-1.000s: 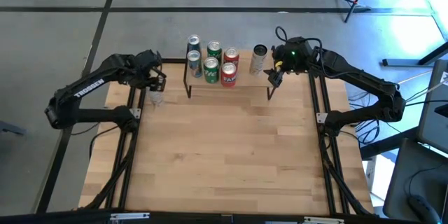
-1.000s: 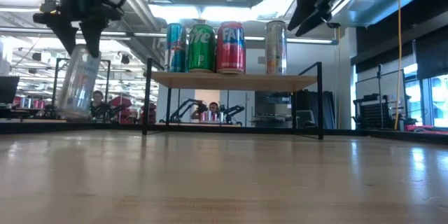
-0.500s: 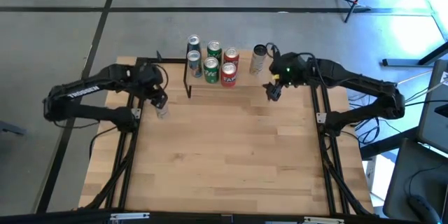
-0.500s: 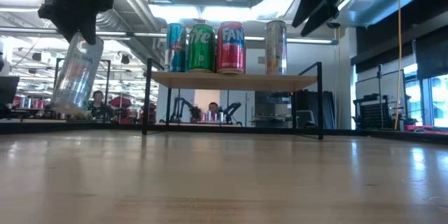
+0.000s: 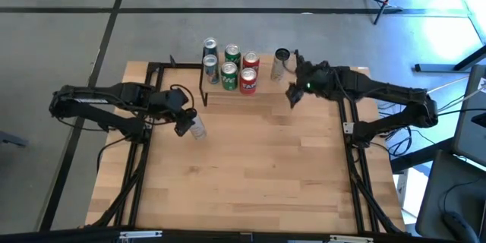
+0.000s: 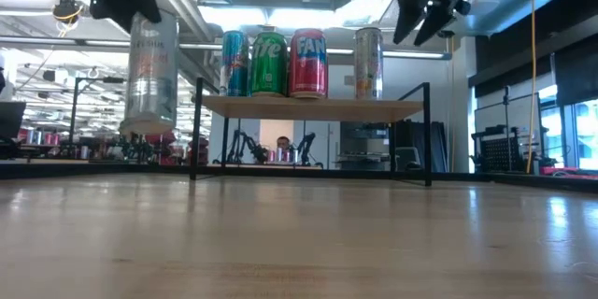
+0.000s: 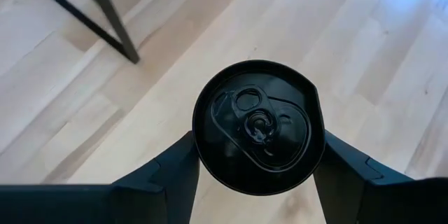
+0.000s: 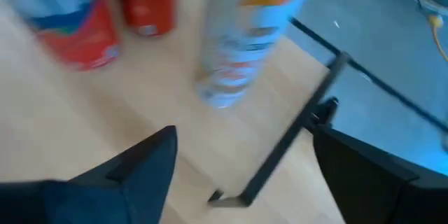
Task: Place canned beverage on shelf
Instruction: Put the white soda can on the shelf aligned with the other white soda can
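My left gripper is shut on a tall silver can, in front of the shelf's left end and above the table; the low view shows the can upright in the air. The shelf stands at the table's far edge. On it are a blue can, a green can, a red can and a silver can, with more behind them. My right gripper is open and empty, by the shelf's right end, near the silver can. My left gripper pinches the silver can between its two fingers, one on each side of the can's wall just below its top rim. The gripper comes from above, pointing down. The can hangs upright below it, its bottom clear of the table.
The shelf's black legs stand close to both grippers. A black frame rail runs along the table's left side and another along its right. The wooden tabletop stretches toward the near edge.
My left gripper has carried the silver can toward the table's right and near edges and a little upward. The can, tilted before, now hangs upright. My right gripper has drawn slightly back from the shelf toward the near edge, still open.
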`<state>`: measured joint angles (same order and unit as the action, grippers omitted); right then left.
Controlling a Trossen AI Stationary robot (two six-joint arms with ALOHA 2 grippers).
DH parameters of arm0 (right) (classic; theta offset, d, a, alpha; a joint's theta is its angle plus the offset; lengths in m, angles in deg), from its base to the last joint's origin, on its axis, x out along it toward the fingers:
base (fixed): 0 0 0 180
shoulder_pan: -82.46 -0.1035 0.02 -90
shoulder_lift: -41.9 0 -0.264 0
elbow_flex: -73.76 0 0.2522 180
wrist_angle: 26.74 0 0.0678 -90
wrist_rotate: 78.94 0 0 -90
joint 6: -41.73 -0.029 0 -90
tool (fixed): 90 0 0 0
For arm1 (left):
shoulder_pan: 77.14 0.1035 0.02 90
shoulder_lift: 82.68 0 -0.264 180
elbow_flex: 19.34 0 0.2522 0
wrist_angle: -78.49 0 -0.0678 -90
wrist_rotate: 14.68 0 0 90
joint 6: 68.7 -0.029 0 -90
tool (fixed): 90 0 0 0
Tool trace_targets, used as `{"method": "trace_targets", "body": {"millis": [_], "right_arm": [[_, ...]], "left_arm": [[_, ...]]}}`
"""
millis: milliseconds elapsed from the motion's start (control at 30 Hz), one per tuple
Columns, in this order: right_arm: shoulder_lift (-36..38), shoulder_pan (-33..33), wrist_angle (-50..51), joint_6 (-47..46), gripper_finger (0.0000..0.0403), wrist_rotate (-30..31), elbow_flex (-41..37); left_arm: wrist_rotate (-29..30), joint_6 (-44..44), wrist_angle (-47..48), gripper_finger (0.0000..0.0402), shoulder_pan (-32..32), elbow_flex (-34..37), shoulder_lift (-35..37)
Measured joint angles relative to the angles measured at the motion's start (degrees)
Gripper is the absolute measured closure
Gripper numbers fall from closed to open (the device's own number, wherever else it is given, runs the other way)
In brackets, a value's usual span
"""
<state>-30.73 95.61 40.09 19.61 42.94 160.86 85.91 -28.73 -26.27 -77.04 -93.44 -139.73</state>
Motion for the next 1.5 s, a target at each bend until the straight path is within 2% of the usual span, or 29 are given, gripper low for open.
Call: {"method": "trace_targets", "body": {"millis": [233,333,433,567,767,867,967,1067,1133,1267,1367,1500], "right_arm": [[-3.1,12.1,-7.3,5.0,0.0223,-2.6,0.0],[-5.7,14.3,-12.0,7.4,0.0274,-6.8,0.0],[-7.6,14.7,-14.1,8.7,0.0307,-9.0,0.0],[-9.6,14.1,-16.3,8.9,0.0329,-9.7,0.0],[-10.6,14.2,-19.1,8.7,0.0333,-11.0,0.0],[-9.9,14.2,-17.0,8.8,0.0333,-11.9,0.0],[-7.4,13.9,-12.0,6.4,0.0333,-15.1,0.7],[-4.2,10.9,-9.5,4.5,0.0333,-18.0,0.9],[-2.5,6.6,-9.5,4.0,0.0333,-19.2,0.8],[-1.5,-4.3,-12.8,1.5,0.0333,-17.0,-0.6],[-2.1,-12.0,-19.3,1.3,0.0333,-13.3,-3.5],[-3.1,-19.5,-31.8,0.9,0.0333,-12.0,-9.8]], "left_arm": [[2.1,0.4,-1.8,0.0195,-2.9,0.0,-3.5],[2.0,0.4,-3.6,0.0195,-3.2,0.0,-4.5],[1.9,0.5,-3.9,0.0195,-3.2,0.0,-5.1],[1.9,1.6,-4.8,0.0194,-3.2,0.0,-5.0],[2.0,1.7,-5.9,0.0194,-3.2,0.0,-5.0],[2.0,1.5,-6.6,0.0194,-3.2,0.0,-5.0],[1.8,0.5,-8.2,0.0194,-3.2,0.0,-5.0],[1.7,0.0,-9.8,0.0194,-3.6,0.0,-5.7],[2.0,-0.1,-10.7,0.0194,-4.3,0.0,-6.9],[2.6,-0.1,-13.7,0.0194,-6.6,0.0,-10.2],[6.2,0.0,-14.9,0.0194,-8.6,0.0,-13.2],[9.4,3.0,-17.5,0.0194,-10.1,0.0,-17.0]]}}
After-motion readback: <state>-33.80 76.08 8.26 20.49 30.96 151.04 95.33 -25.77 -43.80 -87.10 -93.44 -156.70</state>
